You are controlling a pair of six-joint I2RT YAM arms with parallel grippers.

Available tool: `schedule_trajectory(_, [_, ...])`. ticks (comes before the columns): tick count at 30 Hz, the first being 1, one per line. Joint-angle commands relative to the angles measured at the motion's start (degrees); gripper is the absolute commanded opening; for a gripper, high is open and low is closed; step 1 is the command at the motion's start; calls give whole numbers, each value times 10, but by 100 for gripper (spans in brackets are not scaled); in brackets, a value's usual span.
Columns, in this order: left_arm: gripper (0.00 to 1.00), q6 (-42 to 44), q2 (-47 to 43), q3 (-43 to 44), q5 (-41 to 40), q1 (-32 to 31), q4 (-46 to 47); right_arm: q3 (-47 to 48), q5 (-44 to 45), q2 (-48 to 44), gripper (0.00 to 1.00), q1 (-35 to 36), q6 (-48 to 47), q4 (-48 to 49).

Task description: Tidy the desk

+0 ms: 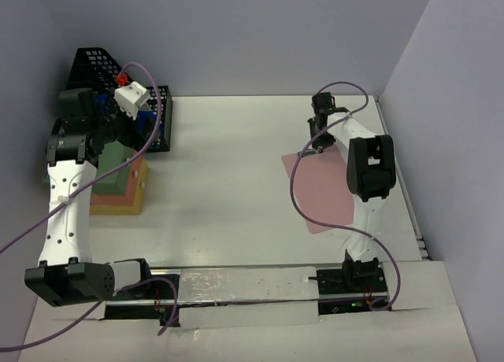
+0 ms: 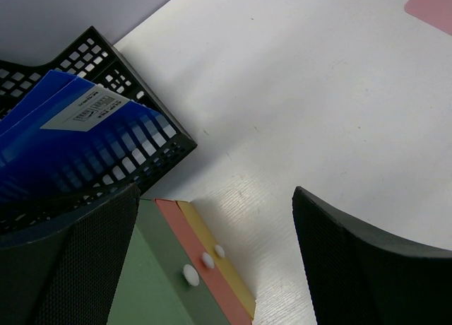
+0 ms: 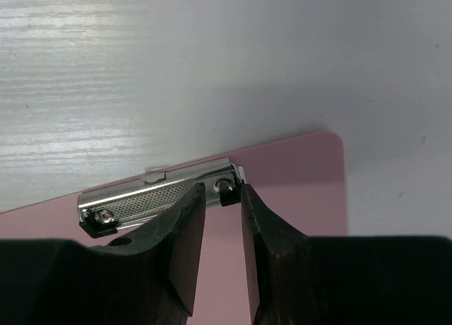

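The white desk (image 1: 228, 189) holds a pink clipboard (image 1: 327, 197) at the right. My right gripper (image 1: 317, 145) is at its far edge. In the right wrist view the right gripper (image 3: 222, 191) is nearly closed, with the right end of the metal clip (image 3: 141, 198) between its tips. My left gripper (image 1: 118, 134) hangs wide open and empty over the far corner of a stack of green (image 2: 148, 282), red (image 2: 191, 240) and yellow (image 2: 222, 268) folders. A black mesh tray (image 2: 141, 106) with a blue folder (image 2: 63, 141) stands just beyond the stack.
The folder stack (image 1: 122, 193) lies at the desk's left edge, with the mesh tray (image 1: 94, 67) in the far left corner. Lavender walls close the back and both sides. Purple cables loop over both arms. A clipboard corner (image 2: 434, 3) shows in the left wrist view.
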Motion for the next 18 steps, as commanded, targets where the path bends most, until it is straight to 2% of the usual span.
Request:
schedule_trajectory(1, [95, 4, 3, 17, 2, -2, -10, 17, -19, 13, 32, -5, -18, -2])
schedule_trajectory(5, [95, 2, 8, 23, 4, -2, -13, -12, -18, -2, 30, -5, -14, 1])
schedule_trajectory(11, [94, -8, 28, 44, 22, -3, -15, -55, -14, -46, 38, -5, -20, 21])
schedule_trajectory(15, [94, -10, 36, 56, 25, -7, -16, -64, -63, -60, 44, -1, -45, 28])
schedule_trajectory(18, [94, -4, 31, 55, 27, -8, -20, -79, -51, -70, 44, 9, -51, 34])
